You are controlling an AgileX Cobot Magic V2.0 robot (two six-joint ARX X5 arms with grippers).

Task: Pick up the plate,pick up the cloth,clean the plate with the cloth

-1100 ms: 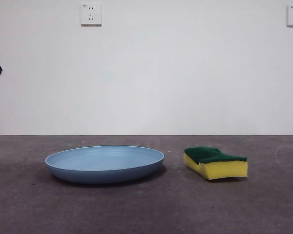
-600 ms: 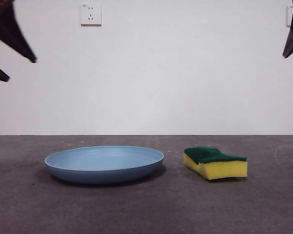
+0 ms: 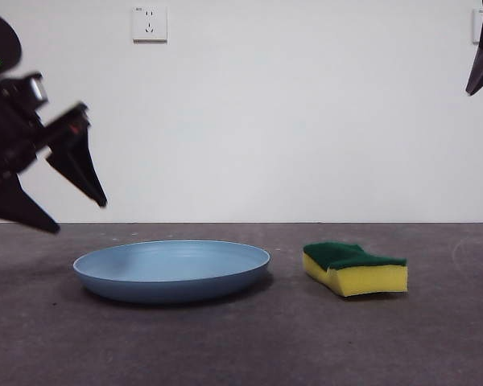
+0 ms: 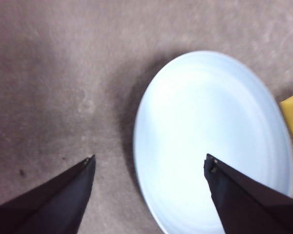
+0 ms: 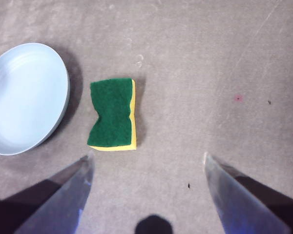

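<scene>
Light blue plate (image 3: pixel 171 269) flat on table, green-topped yellow sponge (image 3: pixel 356 268) just beside it

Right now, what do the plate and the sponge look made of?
Plate: probably plastic or melamine, given its smooth, matte, even light blue surface with no glaze shine. Sponge: yellow foam with a dark green, fibrous-looking scouring layer on top and wavy cut sides.

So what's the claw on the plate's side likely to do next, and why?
Probably keep lowering until its jaws straddle the plate's near rim. The left gripper hangs open above and beside the plate, touching nothing. The sponge lies apart, under the right gripper, also open, high up.
</scene>
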